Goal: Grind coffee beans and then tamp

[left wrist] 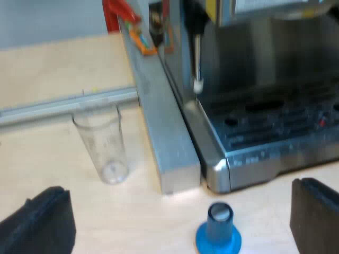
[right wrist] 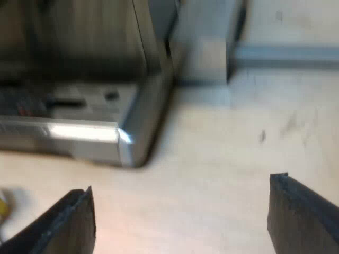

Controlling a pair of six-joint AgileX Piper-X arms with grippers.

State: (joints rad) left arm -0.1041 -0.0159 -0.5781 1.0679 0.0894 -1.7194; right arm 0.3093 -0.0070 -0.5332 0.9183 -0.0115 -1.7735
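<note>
Your left tool (left wrist: 177, 193) is hanging low over the bench (left wrist: 47, 164) and pointing toward a front corner of the espresso machine (left wrist: 265, 95). Its two black fingers (left wrist: 37, 225) are standing spread wide apart and pinching nothing. Between those fingers, the blue tamper (left wrist: 218, 234) is standing upright on its broad base on the bench, touching neither finger and sitting just short of the machine's corner. Your right tool (right wrist: 183, 185) is likewise riding low over the bench, gaping wide with bare bench between its fingers, and it is also facing a front corner of the machine. Moving outward in the left wrist view, the measuring glass (left wrist: 103, 145) is standing upright on the bench near a metal beam (left wrist: 167, 137) that is running along the machine's side. The glass is showing clear through to its base, with nothing visible inside it. The machine's drip tray (left wrist: 275, 129) is stretching across its front, and above the tray the steam wand (left wrist: 197, 58) is hanging straight down. Farther off, a metal rail (left wrist: 63, 106) is lying across the bench behind the glass and reaching the beam.
</note>
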